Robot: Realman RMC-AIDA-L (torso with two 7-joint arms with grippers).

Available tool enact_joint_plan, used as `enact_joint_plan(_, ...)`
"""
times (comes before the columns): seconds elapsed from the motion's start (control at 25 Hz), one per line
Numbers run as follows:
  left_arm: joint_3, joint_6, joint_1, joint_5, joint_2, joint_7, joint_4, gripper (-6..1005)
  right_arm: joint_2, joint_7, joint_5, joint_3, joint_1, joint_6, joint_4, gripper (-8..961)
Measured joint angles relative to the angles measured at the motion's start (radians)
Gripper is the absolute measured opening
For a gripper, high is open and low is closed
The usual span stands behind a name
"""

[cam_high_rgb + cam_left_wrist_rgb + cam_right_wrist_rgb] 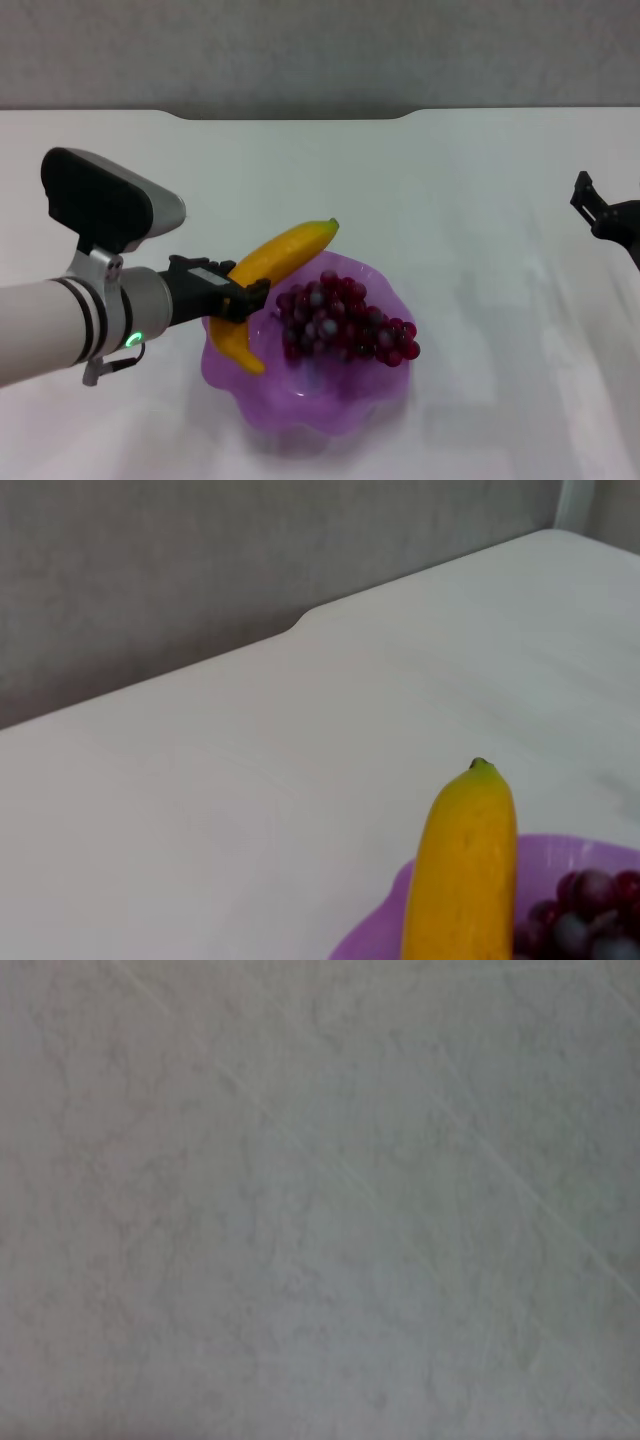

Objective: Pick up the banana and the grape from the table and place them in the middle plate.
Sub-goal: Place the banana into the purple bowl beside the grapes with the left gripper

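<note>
Left end effector [243,298] clamped on banana [280,256] over middle plate [330,415] rim beside grape [345,320]; my early release risks banana tipping onto tabletop [450,200].

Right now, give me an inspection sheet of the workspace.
Surface: white table, dark notched far edge.
Job's things: grape lies inside the middle plate; banana slants over the plate's left rim, stem tip pointing away.
Clutter: nothing seen.
End effectors: left end effector is shut on the banana's lower half; right end effector hangs at the right edge, apart from everything.
Cables: a short black one at the left wrist.
Surroundings: grey wall behind the table.
</note>
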Motion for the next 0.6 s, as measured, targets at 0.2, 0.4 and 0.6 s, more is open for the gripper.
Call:
enact_joint_plan(0.2, 0.013, 0.021, -0.019, 0.002, -0.001, 0.000, -0.051, 491, 0.000, 0.000, 0.000, 0.000, 0.001, 0.000, -0.002, 882)
enact_joint_plan(0.4, 0.037, 0.012, -0.024, 0.003, 0.000, 0.001, -0.060, 512, 0.000, 0.000, 0.000, 0.000, 0.000, 0.000, -0.001, 882)
enact_joint_plan(0.6, 0.043, 0.009, -0.024, 0.003, 0.000, -0.007, -0.060, 537, 0.000, 0.000, 0.000, 0.000, 0.000, 0.000, 0.000, 882)
